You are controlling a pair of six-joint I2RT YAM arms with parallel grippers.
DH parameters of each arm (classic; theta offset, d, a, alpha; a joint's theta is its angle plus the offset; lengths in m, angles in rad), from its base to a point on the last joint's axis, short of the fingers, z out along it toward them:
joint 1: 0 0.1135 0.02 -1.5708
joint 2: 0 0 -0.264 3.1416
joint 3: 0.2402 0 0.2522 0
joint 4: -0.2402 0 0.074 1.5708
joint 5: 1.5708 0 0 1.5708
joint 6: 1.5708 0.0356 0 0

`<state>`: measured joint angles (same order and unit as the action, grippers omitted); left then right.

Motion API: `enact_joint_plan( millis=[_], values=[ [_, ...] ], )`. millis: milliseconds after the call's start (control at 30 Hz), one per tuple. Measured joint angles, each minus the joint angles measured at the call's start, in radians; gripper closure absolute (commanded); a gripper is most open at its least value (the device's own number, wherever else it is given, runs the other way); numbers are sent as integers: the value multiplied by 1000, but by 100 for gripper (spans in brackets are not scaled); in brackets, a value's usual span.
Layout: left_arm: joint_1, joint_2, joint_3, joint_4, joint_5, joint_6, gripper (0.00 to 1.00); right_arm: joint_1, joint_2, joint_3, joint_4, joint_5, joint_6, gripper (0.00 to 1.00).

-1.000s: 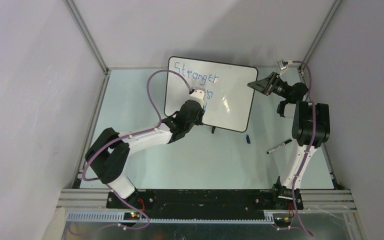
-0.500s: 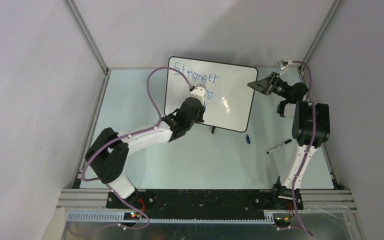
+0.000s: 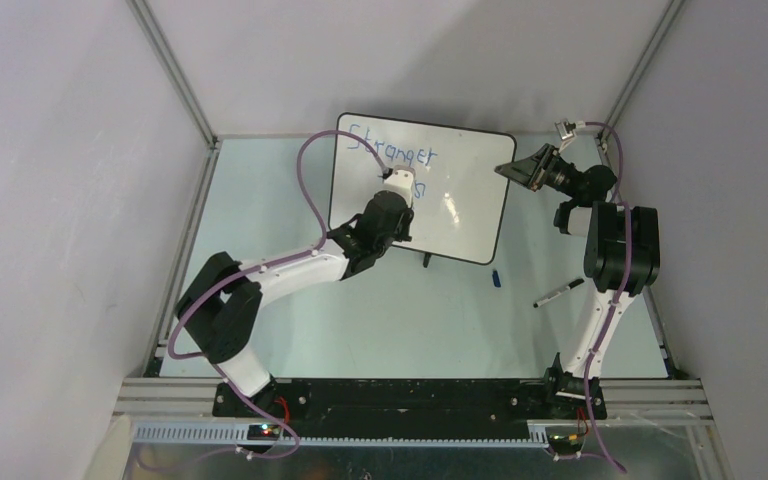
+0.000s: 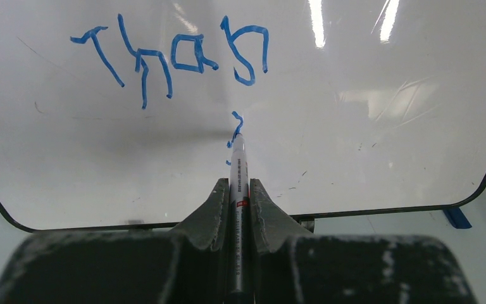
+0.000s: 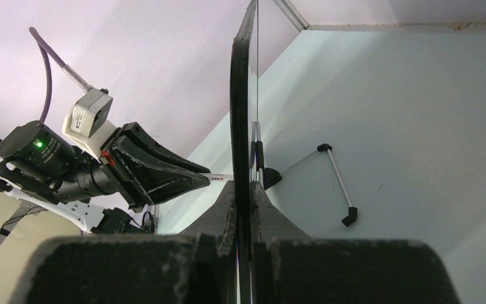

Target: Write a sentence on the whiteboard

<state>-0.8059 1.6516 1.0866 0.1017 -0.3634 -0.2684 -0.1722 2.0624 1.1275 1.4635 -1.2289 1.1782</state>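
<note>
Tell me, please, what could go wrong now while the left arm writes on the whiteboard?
1. The marker tip is close to the bottom rim of the whiteboard; the next word may run out of room.
2. The right gripper clamps just the board's edge; hard pressing might tilt it.

Your top camera looks down from far off on the written side of the glossy white, black-rimmed whiteboard (image 3: pixel 470 170). Your left wrist camera faces that side close up; your right wrist camera sights along its edge. All three share it.
</note>
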Motion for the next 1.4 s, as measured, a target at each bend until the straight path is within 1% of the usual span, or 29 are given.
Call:
enact_joint_plan(
  millis=[400, 1100, 1400],
  values=[
    [0, 0, 0, 0, 4, 1, 100, 0, 0, 0, 0, 0, 0, 100],
    [0, 0, 0, -1, 71, 25, 100, 0, 0, 0, 0, 0, 0, 100],
    [0, 0, 0, -26, 82, 39, 100, 0, 0, 0, 0, 0, 0, 100]
  ],
)
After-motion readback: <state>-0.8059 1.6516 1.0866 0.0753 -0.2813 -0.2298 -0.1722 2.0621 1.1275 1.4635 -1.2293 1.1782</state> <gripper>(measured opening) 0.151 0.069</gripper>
